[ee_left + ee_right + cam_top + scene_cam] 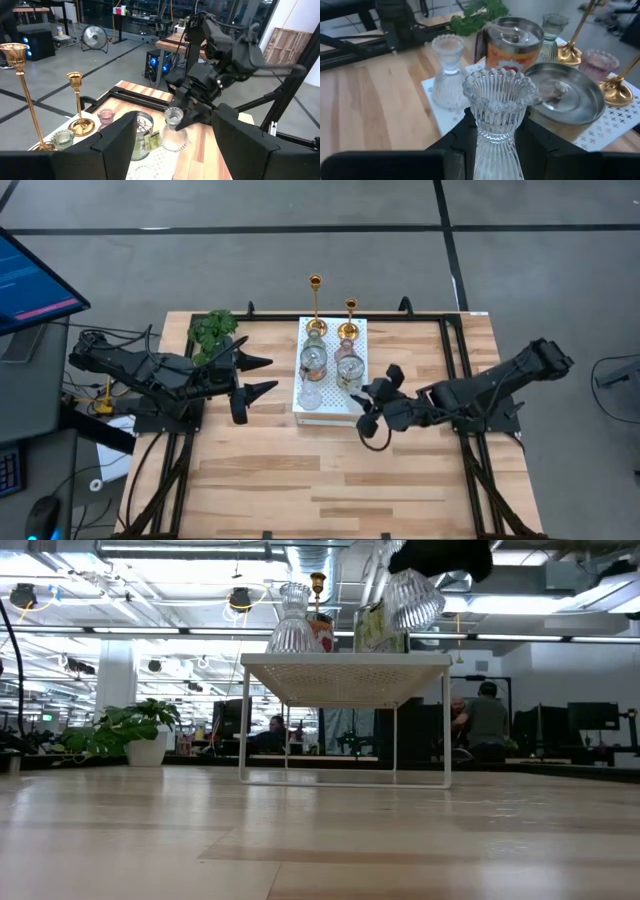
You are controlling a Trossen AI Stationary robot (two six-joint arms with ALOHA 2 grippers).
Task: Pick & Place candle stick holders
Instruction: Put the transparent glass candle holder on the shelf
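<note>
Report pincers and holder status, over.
Right pincer shut on ribbed glass holder, lifted at white board edge. Left pincer open, waiting beside the board. Second glass holder close by.

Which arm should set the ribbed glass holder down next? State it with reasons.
Right. The right tool already grips the ribbed clear glass holder beside the white board. The left tool hangs open and empty, away from the board.

Lighting: even and bright, from overhead ceiling strips [190, 632] seen in low view. Soft, short shadows under both arms on the table [330, 470]. Highlights glint on the ribbed glass cup [499, 107] and steel lid [565, 97]. Own fingers [117, 142] blurred, near the lens. Low view's foreground boards are soft. Background beyond the board [345, 675] is sharp.
</note>
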